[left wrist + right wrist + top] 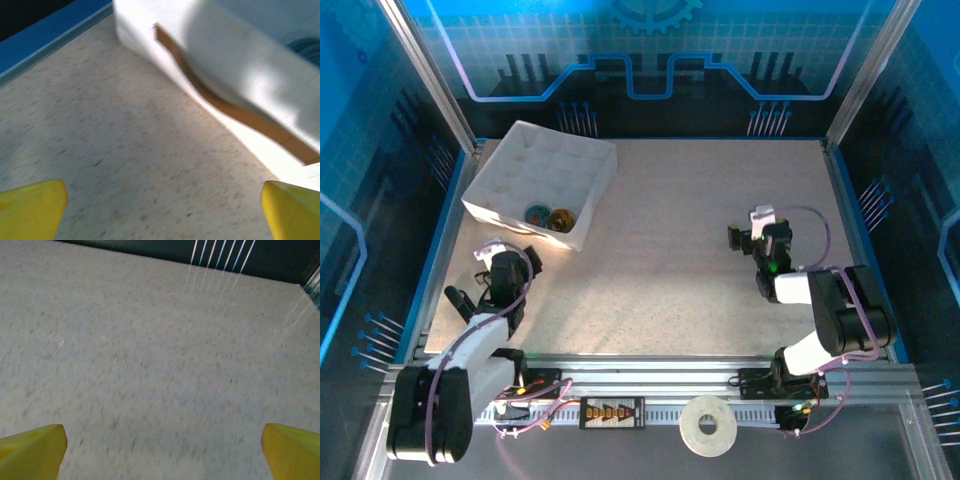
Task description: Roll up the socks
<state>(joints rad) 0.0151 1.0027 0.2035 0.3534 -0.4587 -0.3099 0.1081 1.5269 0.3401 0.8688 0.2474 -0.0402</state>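
Note:
Two small rolled-up socks lie side by side in the near compartments of a white divided box (490,195) at the table's back left. One is blue-green (537,212), the other mustard-olive (561,218). My left gripper (510,250) hovers just in front of the box's near wall, open and holding nothing. In the left wrist view its yellow fingertips (30,207) stand wide over bare table, with the box wall (240,75) ahead and a blue-green bit of sock (306,47) over its rim. My right gripper (752,228) is open over bare table at the right, its fingertips (30,450) wide apart.
The speckled table (670,250) has a raised blue rim (450,190) and enclosure walls on three sides. A white tape roll (708,427) lies on the front rail between the arm bases. Thin white lines (220,255) mark the back wall ahead of the right gripper.

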